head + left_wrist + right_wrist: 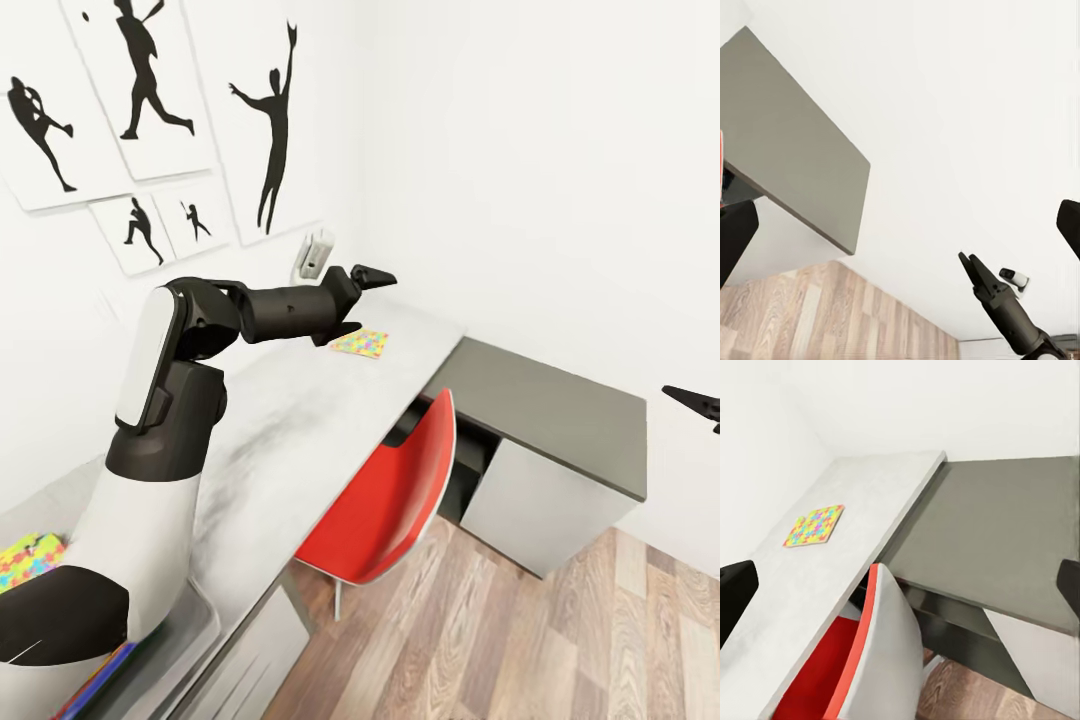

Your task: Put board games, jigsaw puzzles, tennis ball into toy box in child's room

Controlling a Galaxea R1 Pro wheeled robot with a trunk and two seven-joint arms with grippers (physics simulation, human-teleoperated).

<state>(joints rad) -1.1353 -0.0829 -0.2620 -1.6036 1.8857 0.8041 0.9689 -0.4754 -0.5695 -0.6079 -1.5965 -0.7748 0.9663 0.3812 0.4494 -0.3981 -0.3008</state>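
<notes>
**Left arm stretched over the surface, one puzzle far, one puzzle near**

In the head view the left arm reaches forward across the long pale grey surface (300,420), and its left end effector (365,285) hangs above the far end, close to the white wall. Its dark fingers (372,274) stand apart with nothing between them, so it is released. Just beyond and below it, a jigsaw puzzle (360,343) of bright interlocking pieces lies flat on the surface near the corner where the pale top meets the dark grey section (560,410). The right wrist view shows the same puzzle (814,525) lying flat and alone on the pale top, close to the wall.

A second puzzle (28,560) shows at the near left edge of the head view, partly hidden by the arm's lower segment. It seems to sit in the pale grey toy box (195,625), whose rim shows under the arm; a strip of colourful print beside it is too cut off to name.

The right end effector (700,405) enters at the right edge of the head view, well apart from the surface, over the dark section's side. In the right wrist view its two dark fingertips (735,592) sit at opposite edges of the picture, wide apart and empty: released.

A red chair (400,490) is pushed under the surface, its back touching or nearly touching the edge. Black silhouette prints (150,110) hang on the wall, and wood planks (520,640) cover the floor.
</notes>
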